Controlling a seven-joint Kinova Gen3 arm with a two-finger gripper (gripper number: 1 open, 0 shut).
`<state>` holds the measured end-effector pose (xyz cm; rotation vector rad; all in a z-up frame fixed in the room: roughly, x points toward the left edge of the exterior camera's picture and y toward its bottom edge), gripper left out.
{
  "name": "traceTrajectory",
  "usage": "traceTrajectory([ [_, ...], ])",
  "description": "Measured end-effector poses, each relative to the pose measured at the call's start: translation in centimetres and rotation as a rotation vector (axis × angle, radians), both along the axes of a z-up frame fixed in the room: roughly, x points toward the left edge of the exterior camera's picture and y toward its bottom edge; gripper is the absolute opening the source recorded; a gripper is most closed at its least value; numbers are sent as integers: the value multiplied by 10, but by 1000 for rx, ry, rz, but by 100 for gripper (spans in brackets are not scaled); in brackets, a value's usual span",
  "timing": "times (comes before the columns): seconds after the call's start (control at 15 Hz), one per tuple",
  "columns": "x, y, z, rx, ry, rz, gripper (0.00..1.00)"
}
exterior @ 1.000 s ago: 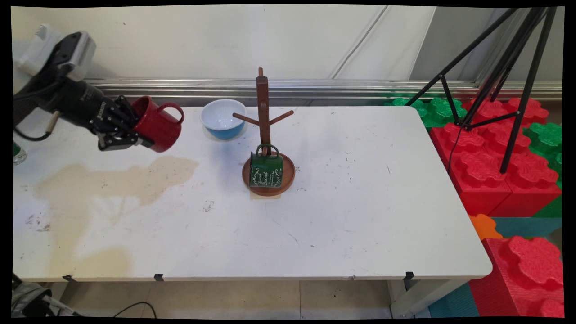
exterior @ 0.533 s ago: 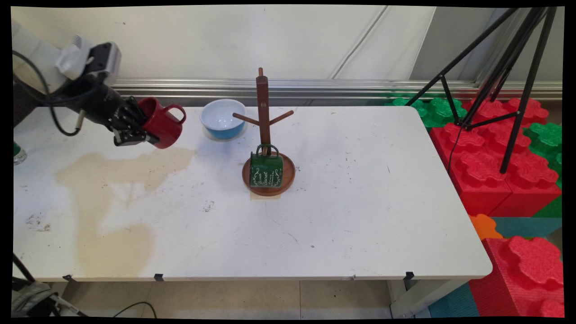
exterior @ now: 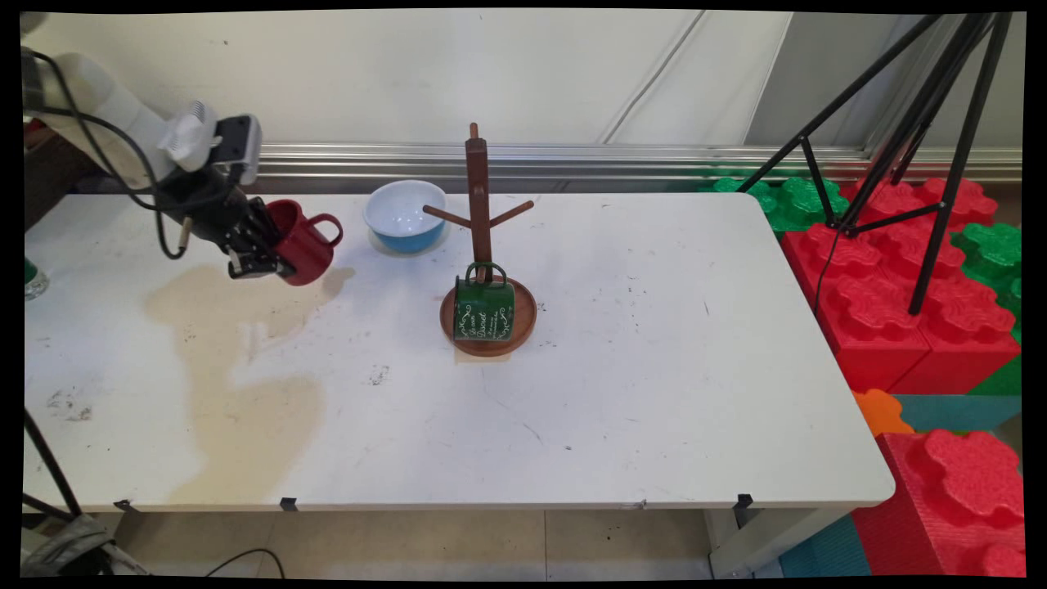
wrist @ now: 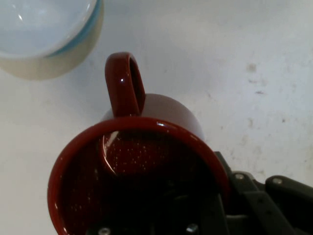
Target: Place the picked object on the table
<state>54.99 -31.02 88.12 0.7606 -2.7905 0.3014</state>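
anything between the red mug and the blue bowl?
Nothing: bare table separates the red mug from the blue bowl, seen in both views.

Red mug (exterior: 304, 252) tilted, held above table; near bowl (exterior: 406, 216)

Arm + red mug moved right & lower in frame, toward the bowl.
Gripper (exterior: 270, 249) w/ red mug (exterior: 304, 243) went from far left of frame to left-centre over 1 s; mug now nearer blue-white bowl (exterior: 406, 214), handle pointing at it. Mug's shadow on table (exterior: 654, 368) now just right of it.
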Motion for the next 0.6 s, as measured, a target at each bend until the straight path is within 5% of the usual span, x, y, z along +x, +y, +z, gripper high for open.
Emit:
traceTrajectory([
  [0.6, -2, -23, -31, 70, -68, 18, 0],
])
